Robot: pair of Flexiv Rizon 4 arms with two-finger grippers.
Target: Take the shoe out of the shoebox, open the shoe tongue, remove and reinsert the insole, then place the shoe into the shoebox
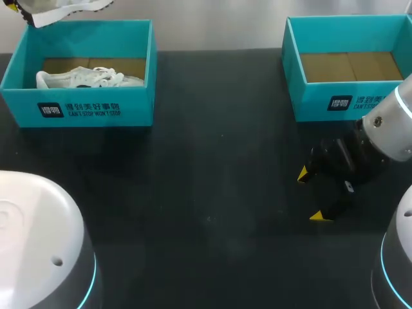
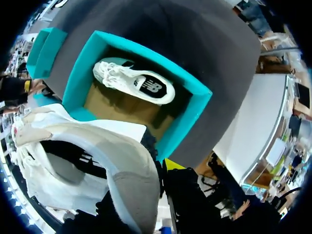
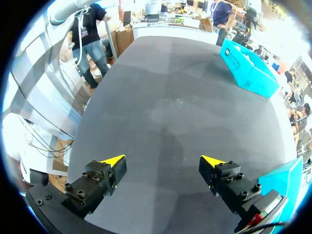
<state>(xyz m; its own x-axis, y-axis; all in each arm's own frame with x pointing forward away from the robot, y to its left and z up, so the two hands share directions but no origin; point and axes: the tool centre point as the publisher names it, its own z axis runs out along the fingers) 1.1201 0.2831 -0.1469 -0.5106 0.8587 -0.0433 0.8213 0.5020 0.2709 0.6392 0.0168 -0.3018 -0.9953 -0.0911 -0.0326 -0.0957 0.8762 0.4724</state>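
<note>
White shoe [image 2: 83, 161] hangs over left teal shoebox [image 2: 187, 122], pinched in left gripper [image 2: 161, 168]; 2nd shoe [image 2: 134, 83] lies inside box. Right gripper [image 3: 163, 161] spread wide, empty, over table [image 1: 206, 193] nr other box [image 1: 335, 103]. Prob. light, soft upper, floppy tongue: best hold = heel collar or stiff sole edge.

The lifted shoe [image 1: 64, 11] is running off the head view's top edge, with only a strip of sole and upper showing. The left gripper [image 1: 10, 6] holding it is appearing as a mere yellow fleck at the corner. In the left wrist view that shoe is covering one finger of the gripper, leaving the other in plain view, and is hiding the near corner of the left shoebox [image 2: 187, 119]. The right shoebox [image 1: 315, 103] is being cut by the head view's edge, its near corner lying behind the right arm [image 1: 393, 129]. In the right wrist view the left shoebox's contents are looking too small to tell.
</note>
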